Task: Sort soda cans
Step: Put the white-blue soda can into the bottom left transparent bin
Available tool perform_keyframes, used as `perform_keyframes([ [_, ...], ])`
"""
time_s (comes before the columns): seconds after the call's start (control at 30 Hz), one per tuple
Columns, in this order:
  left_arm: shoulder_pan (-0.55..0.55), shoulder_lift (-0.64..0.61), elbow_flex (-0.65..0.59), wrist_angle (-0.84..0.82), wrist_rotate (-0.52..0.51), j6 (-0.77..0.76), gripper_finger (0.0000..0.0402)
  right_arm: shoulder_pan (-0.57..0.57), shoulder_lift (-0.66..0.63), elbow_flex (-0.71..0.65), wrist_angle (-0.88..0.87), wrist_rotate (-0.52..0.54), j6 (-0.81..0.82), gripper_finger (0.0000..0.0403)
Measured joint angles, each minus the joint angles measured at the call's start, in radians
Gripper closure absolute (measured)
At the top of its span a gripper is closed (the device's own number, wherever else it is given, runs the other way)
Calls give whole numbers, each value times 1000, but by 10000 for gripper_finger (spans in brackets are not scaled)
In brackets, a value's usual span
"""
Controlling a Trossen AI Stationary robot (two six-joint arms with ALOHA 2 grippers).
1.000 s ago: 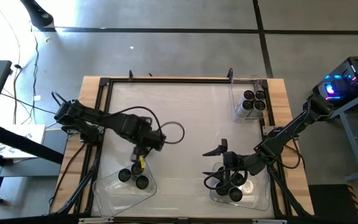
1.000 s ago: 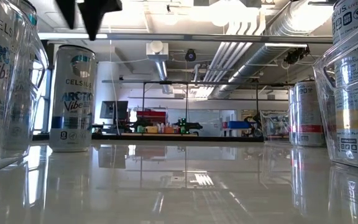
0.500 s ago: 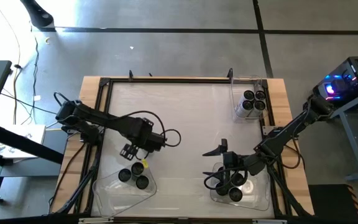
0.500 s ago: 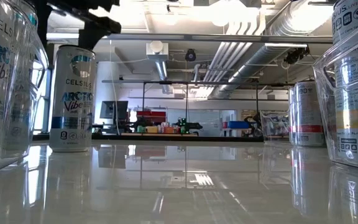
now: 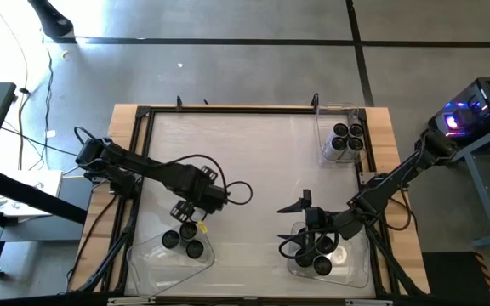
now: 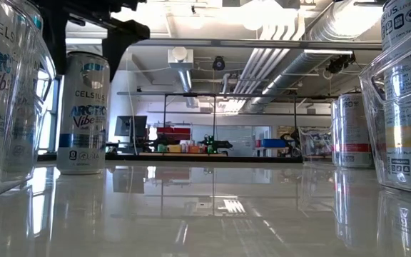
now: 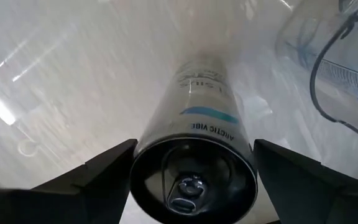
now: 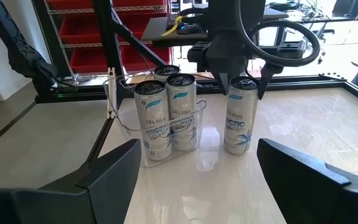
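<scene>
One soda can [image 7: 193, 124] stands upright on the white table just outside the near left clear bin [image 5: 153, 255]; it also shows in the low view [image 6: 83, 114]. My left gripper [image 5: 187, 212] points straight down over it, open, one finger on either side of the can's top [image 6: 84, 61]; I cannot tell whether they touch it. The bin holds three more cans [image 8: 166, 112]. My right gripper [image 5: 286, 228] waits open and level by the near right bin [image 5: 357, 270].
A clear bin with several cans [image 5: 345, 140] stands at the far right corner. The near right bin holds cans [image 5: 320, 253] too. A wooden frame [image 5: 228, 109] edges the table. The white middle of the table [image 5: 253, 161] holds nothing.
My left gripper has come down over the lone can and rolled about its own axis, so both fingers now show beside the can's top in the low view. The can has stayed in place.
</scene>
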Motion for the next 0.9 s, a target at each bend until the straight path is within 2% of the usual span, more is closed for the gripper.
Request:
perform_keyframes([
  [0.23,2,0,0,3,-1,-82,125,0,0,0,0,0,7,85],
  [0.37,10,0,4,3,0,-231,155,0,0,0,0,0,8,85],
  [0.5,30,-6,65,-2,-38,-360,155,0,0,0,0,0,8,85],
  [0.7,36,-34,318,-4,-132,-473,155,0,0,0,0,0,8,85],
  [0.8,12,-37,481,57,-97,-503,155,1,0,0,1,0,8,85],
  [0.9,-37,-38,607,127,2,-505,155,1,0,0,0,0,8,85],
])
